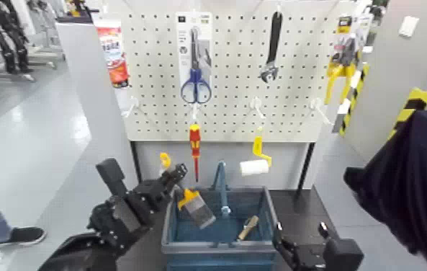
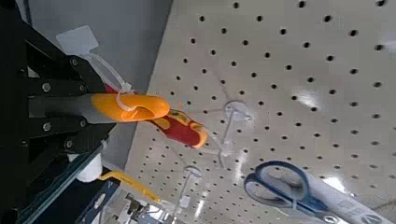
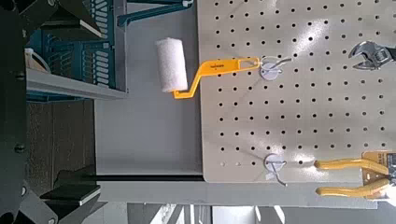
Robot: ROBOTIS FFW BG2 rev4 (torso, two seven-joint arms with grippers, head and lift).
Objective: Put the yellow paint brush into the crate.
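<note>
And there's the crate point(image 1: 219, 247), mouth up, below the left arm, the nearer one. That arm reaches in from the left, left gripper point(image 1: 176, 180) clamped round the brush point(image 1: 199, 212) mid-handle. The right gripper point(image 1: 302, 230) waits, fingers parted, by the crate's right side. The brush slants, bristles down over the crate's mouth, handle end up and left, so lowering looks next!

Hung on the pegboard point(image 1: 160, 108): scissors point(image 1: 196, 85), one pair; adjustable wrench point(image 1: 271, 54), one; screwdriver point(image 1: 195, 140), one; roller point(image 1: 255, 166), one.
</note>
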